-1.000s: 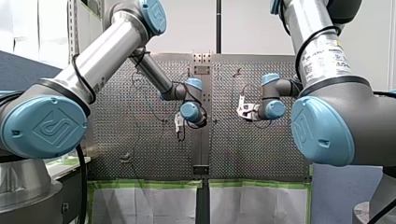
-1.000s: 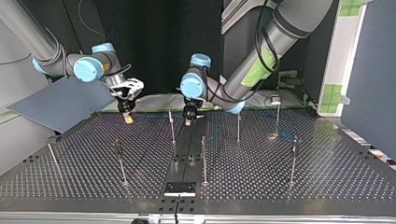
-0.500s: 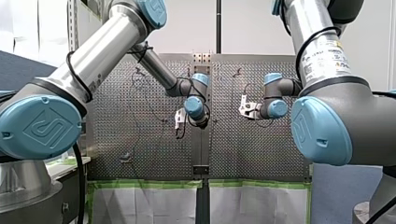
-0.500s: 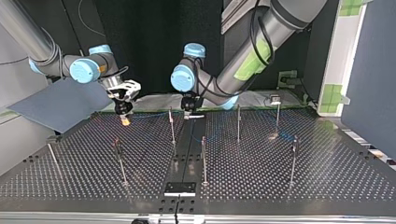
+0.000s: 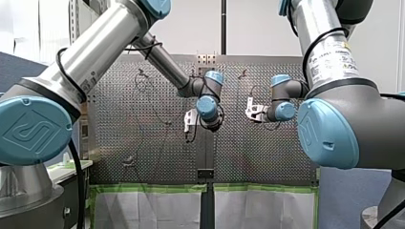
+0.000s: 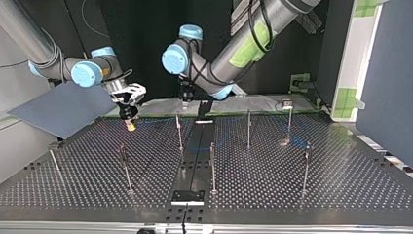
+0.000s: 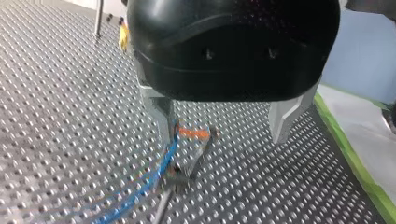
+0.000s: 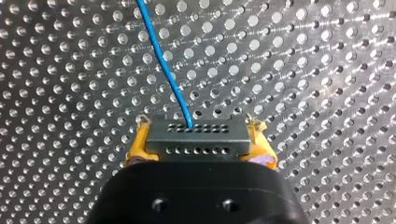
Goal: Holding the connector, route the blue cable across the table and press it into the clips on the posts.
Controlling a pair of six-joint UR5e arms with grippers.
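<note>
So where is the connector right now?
The connector is clamped between the yellow pads of my right gripper, at the top view's left; the blue cable leaves it.

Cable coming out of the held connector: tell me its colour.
Blue; the cable leaving the connector shows best in the right wrist view.

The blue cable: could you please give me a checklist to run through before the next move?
1. Grip on the connector: ok, my right gripper clamps it between its yellow pads.
2. Joint of the blue cable to the connector: ok, it leaves the connector's front face.
3. Readiness of my left gripper: ok, its fingers are open with nothing between them; the cable runs beside one.
4. Cable pressed into the clip on the post nearest my left gripper: cannot tell.
5. Clearance between the two grippers: ok, apart in the top view.
</note>
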